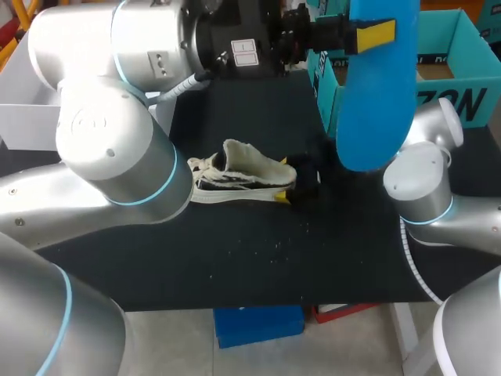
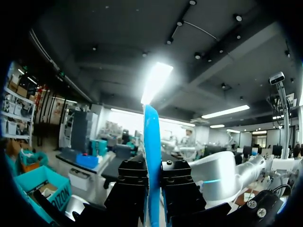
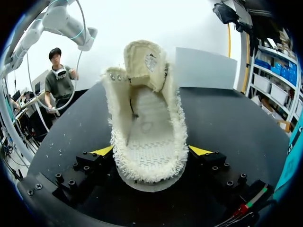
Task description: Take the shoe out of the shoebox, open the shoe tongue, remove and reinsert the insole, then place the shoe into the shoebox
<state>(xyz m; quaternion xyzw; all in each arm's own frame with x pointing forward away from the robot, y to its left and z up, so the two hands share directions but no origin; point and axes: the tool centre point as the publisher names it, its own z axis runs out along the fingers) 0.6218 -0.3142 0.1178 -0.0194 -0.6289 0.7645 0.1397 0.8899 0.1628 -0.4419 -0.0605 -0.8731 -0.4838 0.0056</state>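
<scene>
Left gripper [image 2: 152, 188] clamps the flat blue foam insole [image 1: 374, 102] aloft, clear of the cream knit shoe [image 1: 243, 176], which right gripper [image 3: 151, 152] pinches from both sides on the black tabletop [image 1: 235, 258], likely steadying it for reinsertion.

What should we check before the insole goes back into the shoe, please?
1. Left gripper shut on the blue insole: ok.
2. Right gripper shut on the shoe, steadying it on the table: ok.
3. Tongue raised, opening clear: ok.
4. Shoe's inside bare: ok.
5. Insole lined up over the opening: not ok, held upright, away from the shoe.
6. Which insole end goes in first: cannot tell.
</scene>
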